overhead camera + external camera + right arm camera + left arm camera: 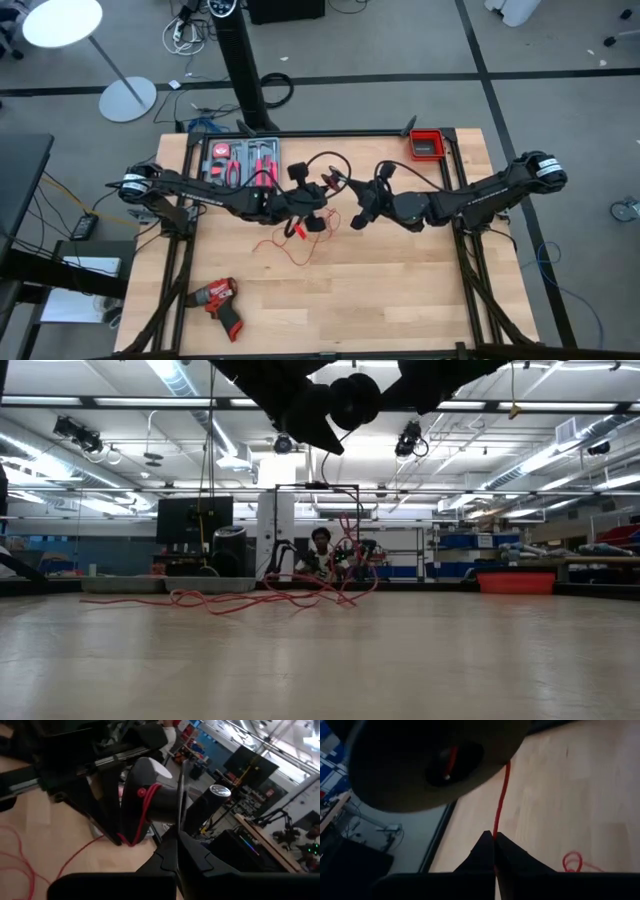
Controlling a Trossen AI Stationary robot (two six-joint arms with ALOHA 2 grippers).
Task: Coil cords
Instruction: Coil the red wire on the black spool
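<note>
Red wire taut lengthwise from closed left fingers, right fingers closed too.

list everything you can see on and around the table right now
red wire: one, bright red, loose loops on the table middle, one strand rising into the left end effector
black cable: one, black, arching above the table between the two arms; its far run is hard to follow
tool tray: one, grey, red-handled tools inside, back left of the table
drill: one, red and black, lying at front left
bin: one, red, back right edge
table: one, light wood
round pedestal table: one, white, on the floor beyond the back left corner
left end effector: shut on the red wire, over the table middle
right end effector: shut, beside the left one
</note>
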